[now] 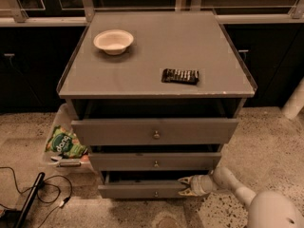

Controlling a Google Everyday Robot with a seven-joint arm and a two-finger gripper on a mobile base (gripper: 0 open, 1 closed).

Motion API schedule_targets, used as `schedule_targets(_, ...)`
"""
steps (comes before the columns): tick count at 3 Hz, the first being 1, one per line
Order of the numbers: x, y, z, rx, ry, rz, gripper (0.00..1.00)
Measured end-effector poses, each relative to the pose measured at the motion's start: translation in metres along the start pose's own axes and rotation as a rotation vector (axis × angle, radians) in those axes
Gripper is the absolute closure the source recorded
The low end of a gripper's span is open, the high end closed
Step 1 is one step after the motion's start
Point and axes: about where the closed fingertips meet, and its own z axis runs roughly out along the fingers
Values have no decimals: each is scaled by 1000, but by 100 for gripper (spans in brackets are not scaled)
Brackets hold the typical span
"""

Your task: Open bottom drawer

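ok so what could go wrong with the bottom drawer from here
The gripper sits at the right end of the bottom drawer, well away from its knob. A pull from there may skew the drawer and jam it. With only the front's edge to catch on, the gripper may also slip off and leave the drawer barely open.

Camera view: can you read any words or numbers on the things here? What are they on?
Green bag beside the cabinet: white lettering, too blurred to read.
Dark packet on the cabinet top: pale marks, too small to read.
Bowl, bottom drawer and the gripper at that drawer's right end: no text visible.
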Motion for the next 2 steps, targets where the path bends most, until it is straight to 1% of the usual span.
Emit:
schedule_targets(1, 3, 11, -1, -6, -19, 19, 42)
schedule_targets(2, 0, 27, -3, -19, -41, 28, 64)
